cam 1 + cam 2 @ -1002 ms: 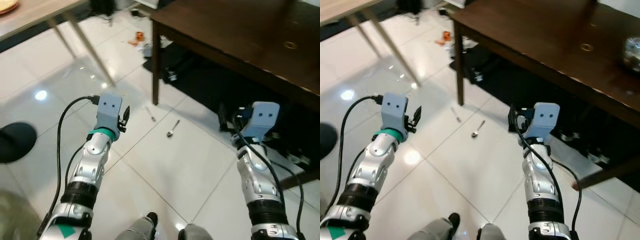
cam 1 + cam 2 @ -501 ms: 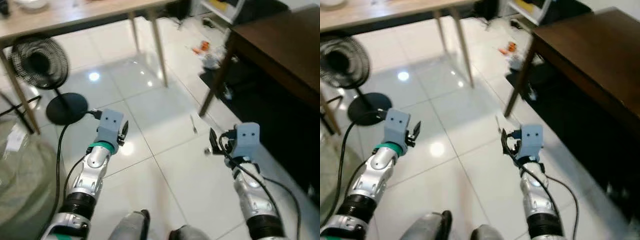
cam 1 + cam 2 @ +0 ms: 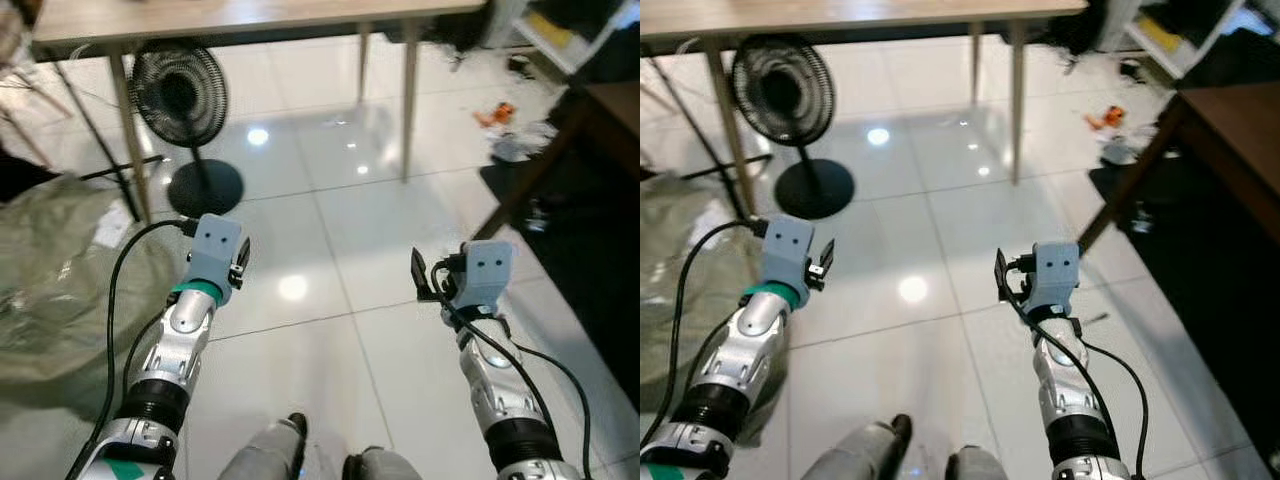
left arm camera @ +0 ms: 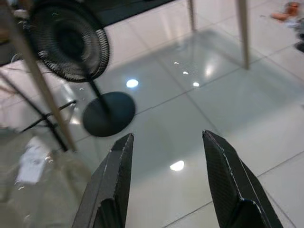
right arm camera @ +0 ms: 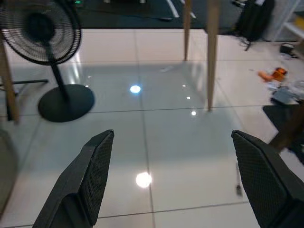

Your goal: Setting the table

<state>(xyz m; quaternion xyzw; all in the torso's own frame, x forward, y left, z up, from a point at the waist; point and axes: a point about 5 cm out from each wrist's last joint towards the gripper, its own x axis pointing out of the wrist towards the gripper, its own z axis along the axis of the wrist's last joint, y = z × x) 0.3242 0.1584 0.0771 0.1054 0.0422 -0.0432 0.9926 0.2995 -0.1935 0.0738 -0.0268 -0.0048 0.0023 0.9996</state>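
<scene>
Glossy white floor tiles [image 3: 330,250] spread ahead of both arms. The left gripper [image 4: 166,183] and right gripper [image 5: 175,178] are held forward at about the same height, jaws spread wide and holding nothing. A small metal utensil [image 5: 238,183] lies on the floor just beyond the right jaws, its long axis pointing away from them, so the right arm is nearer. A black pedestal fan [image 3: 185,110] and a light wooden tabletop [image 3: 250,15] stand beyond the left jaws.
</scene>
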